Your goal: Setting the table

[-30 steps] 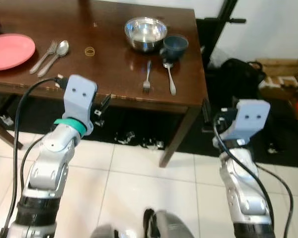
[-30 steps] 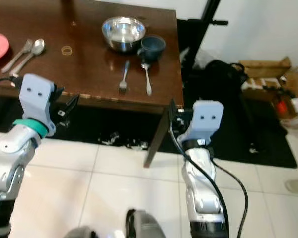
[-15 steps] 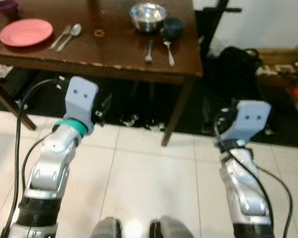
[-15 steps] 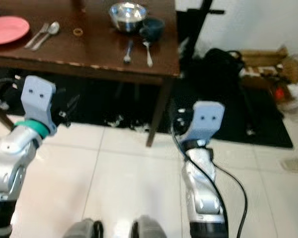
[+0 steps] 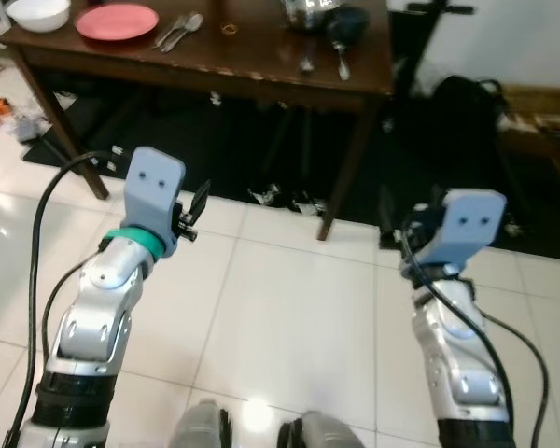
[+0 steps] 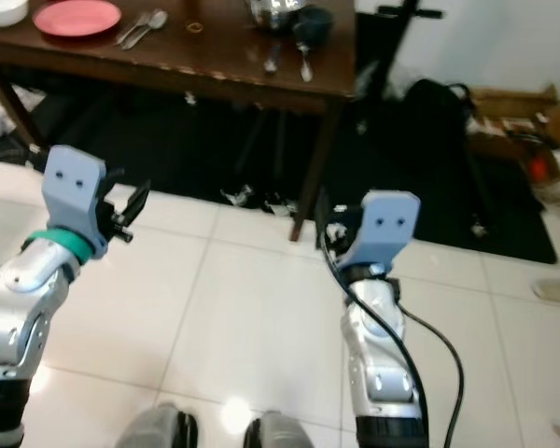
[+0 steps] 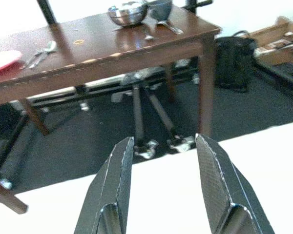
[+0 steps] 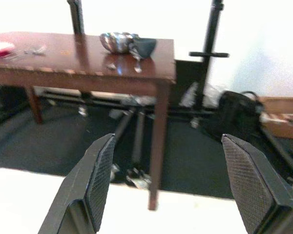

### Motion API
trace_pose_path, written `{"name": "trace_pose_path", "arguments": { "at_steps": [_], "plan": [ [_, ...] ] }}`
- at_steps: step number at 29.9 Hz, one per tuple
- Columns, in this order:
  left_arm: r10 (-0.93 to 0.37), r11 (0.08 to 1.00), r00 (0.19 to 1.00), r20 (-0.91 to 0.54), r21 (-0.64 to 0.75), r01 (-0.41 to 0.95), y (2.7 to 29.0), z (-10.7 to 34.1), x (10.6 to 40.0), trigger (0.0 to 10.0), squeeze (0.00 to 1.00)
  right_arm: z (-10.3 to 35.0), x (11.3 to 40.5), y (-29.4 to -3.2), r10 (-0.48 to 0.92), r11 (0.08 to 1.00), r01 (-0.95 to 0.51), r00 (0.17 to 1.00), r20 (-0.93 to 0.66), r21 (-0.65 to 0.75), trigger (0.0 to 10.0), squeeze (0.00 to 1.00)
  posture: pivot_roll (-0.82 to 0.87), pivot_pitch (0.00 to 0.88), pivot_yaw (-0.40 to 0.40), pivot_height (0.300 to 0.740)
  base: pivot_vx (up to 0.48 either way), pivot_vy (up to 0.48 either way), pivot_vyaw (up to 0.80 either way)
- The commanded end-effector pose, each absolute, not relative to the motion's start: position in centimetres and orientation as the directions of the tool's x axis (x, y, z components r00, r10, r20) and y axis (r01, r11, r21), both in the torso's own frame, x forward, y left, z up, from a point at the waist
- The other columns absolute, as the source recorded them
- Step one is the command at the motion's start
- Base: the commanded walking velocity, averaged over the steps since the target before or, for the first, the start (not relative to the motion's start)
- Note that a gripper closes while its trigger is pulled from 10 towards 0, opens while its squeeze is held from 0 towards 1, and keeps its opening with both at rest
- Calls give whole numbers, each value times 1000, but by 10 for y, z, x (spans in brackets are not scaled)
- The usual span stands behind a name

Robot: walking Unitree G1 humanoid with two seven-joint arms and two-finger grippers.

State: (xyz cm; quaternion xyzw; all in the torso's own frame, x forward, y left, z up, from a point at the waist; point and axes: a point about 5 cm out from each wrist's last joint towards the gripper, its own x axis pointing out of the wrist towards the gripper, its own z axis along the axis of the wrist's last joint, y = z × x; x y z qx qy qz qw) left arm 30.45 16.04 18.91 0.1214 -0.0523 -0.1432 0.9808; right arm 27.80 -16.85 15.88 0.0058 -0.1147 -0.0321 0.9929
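Wooden table well ahead of both empty, spread-fingered grippers, left and right, looks partly set: pink plate, cutlery, steel bowl placed, remainder unclear.

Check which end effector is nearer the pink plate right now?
Left. The left end effector is over the white tiles on the pink plate side of the table, short of its edge. The right end effector is near the table's far corner leg, away from it.
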Motion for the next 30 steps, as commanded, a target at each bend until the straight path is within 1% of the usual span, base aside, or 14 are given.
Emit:
{"name": "trace_pose_path", "arguments": {
  "at_steps": [1,7,16,20,30],
  "plan": [
    [-288,929,957,44,254,268,164,183,303,10000,0,157,279,-166,-54,998,49,975,213,28,10000,0,45,32,-1,740,-439,0,0],
    [-289,929,956,44,253,270,163,183,304,10000,0,158,279,-166,-46,999,41,975,216,27,10000,0,44,30,0,740,-432,0,0],
    [-290,931,956,45,244,271,161,183,305,10000,0,159,279,-164,-16,1000,10,976,216,29,10000,0,41,26,1,740,0,0,0],
    [-289,932,956,44,242,271,160,184,306,10000,0,159,279,-163,21,1000,-23,977,211,5,10000,0,42,27,1,740,0,0,742],
    [-270,933,962,37,257,252,162,183,308,10000,0,159,279,-161,33,999,-33,976,214,-2,10000,0,42,28,4,740,0,0,788]
  ]
}}
